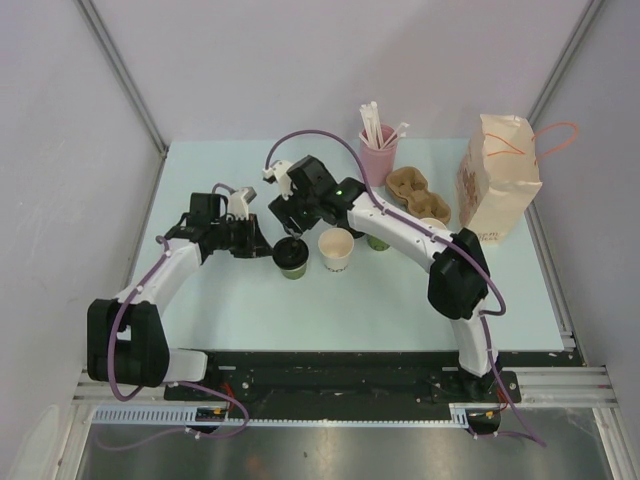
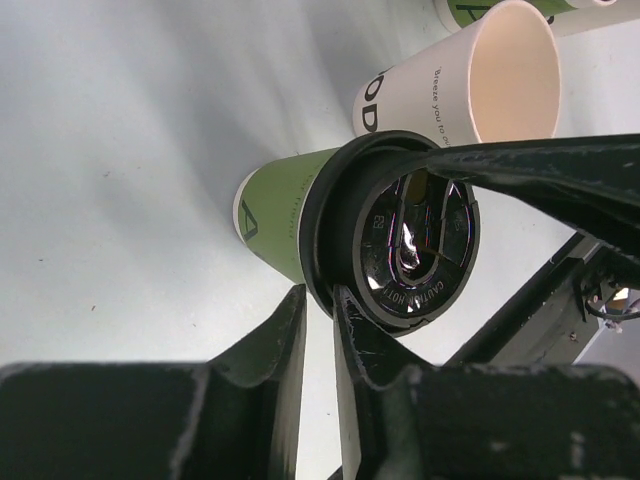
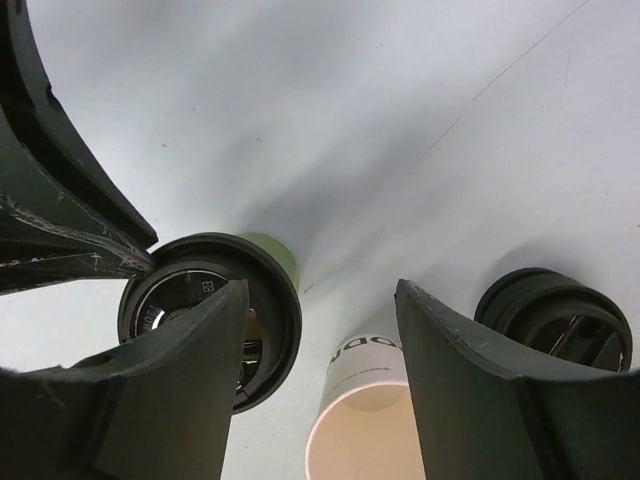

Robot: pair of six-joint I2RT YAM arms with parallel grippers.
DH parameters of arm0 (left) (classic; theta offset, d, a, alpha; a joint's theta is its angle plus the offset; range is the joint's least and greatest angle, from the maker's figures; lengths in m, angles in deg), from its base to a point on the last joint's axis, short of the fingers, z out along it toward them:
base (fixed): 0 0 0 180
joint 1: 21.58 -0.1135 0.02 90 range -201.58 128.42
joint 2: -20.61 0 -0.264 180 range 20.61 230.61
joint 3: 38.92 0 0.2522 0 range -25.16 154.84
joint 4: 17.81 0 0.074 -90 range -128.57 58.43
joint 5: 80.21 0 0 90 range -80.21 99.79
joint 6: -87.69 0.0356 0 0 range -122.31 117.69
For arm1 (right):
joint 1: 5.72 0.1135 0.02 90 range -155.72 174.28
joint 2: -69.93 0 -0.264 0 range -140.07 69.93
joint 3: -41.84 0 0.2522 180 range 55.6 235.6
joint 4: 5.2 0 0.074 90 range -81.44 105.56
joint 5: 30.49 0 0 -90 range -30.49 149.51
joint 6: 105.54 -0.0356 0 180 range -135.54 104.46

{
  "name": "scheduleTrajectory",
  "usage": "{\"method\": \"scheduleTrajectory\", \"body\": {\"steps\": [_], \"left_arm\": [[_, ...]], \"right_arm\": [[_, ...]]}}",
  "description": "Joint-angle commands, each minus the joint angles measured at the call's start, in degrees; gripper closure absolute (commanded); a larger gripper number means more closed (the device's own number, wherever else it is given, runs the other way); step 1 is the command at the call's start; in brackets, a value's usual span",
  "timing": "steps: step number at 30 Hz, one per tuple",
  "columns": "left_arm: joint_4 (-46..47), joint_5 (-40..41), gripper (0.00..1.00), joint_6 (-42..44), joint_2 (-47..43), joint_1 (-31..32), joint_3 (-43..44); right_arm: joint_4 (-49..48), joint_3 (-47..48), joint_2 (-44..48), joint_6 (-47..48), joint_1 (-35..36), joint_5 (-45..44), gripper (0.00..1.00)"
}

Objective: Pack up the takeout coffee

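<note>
Right claw (image 3: 320, 290) spread wide, empty, above both cups. Green cup (image 2: 285, 205) has its black lid (image 2: 410, 250) on; white cup (image 2: 400, 95) is open beside it. Both stand mid-bench (image 1: 400, 300). Left claw (image 2: 320, 300) is nearly pressed together at the lid rim; can't tell if it's gripping.

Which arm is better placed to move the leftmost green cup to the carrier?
Right, probably: the right fingers are spread wide beside the green cup, and the carrier sits on its side. The left fingers show a narrow gap at the lid.
</note>
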Motion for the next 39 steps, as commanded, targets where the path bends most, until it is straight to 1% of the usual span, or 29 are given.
{"method": "scheduleTrajectory", "body": {"steps": [1,8,11,12,14,15,16,18,19,20,23,27,31,39], "left_arm": [[-0.14,-1.87,0.78,0.06,-1.58,-0.50,1.93],[-0.05,-2.49,0.76,-0.20,-1.76,-1.65,2.10],[-0.14,-2.75,0.74,-0.11,-2.11,-2.17,1.75],[-0.14,-2.75,0.74,-0.02,-2.20,-2.26,1.66],[-0.05,-3.02,0.73,-0.02,-2.20,-2.70,1.57],[-0.05,-3.02,0.73,-0.11,-2.20,-2.79,1.66],[-0.14,-2.93,0.73,0.24,-2.37,-2.79,1.75],[-0.14,-2.40,0.72,0.33,-2.37,-2.79,2.10],[-0.14,-2.32,0.71,0.68,-2.29,-2.79,2.36],[-0.05,-2.31,0.70,0.77,-2.20,-2.79,2.54],[-0.14,-1.79,0.67,0.50,-1.41,-2.62,3.16],[-0.05,-2.31,0.64,0.07,0.35,-2.26,3.77],[0.21,-3.02,0.65,-0.29,2.11,-2.00,4.30],[1.00,-3.72,0.66,-0.64,3.07,-1.30,3.16]], "right_arm": [[0.42,4.15,0.51,-0.09,-0.36,2.94,0.34],[-1.17,3.10,5.07,-2.45,-0.89,3.83,0.26],[-1.34,0.47,8.76,-9.20,-0.81,2.08,0.30],[-3.25,-3.37,11.38,-11.23,-0.72,1.89,0.36],[-5.63,-7.95,14.64,-16.50,-0.80,1.72,0.42],[-7.56,-12.24,16.05,-18.18,-0.81,1.11,0.46],[-8.28,-14.63,18.94,-19.93,-0.81,0.84,0.47],[-9.68,-20.07,21.24,-24.94,-0.89,-0.03,0.48],[-9.86,-21.50,22.82,-26.26,-0.89,0.13,0.48],[-10.04,-22.73,23.53,-29.85,-0.89,0.14,0.48],[-11.71,-26.95,24.15,-33.30,-0.81,2.33,0.51],[-14.34,-28.98,22.40,-38.47,-1.07,4.53,0.60],[-15.23,-29.68,21.08,-41.04,-1.42,4.79,0.67],[-15.40,-30.65,18.97,-41.48,-1.25,5.50,0.67]]}}
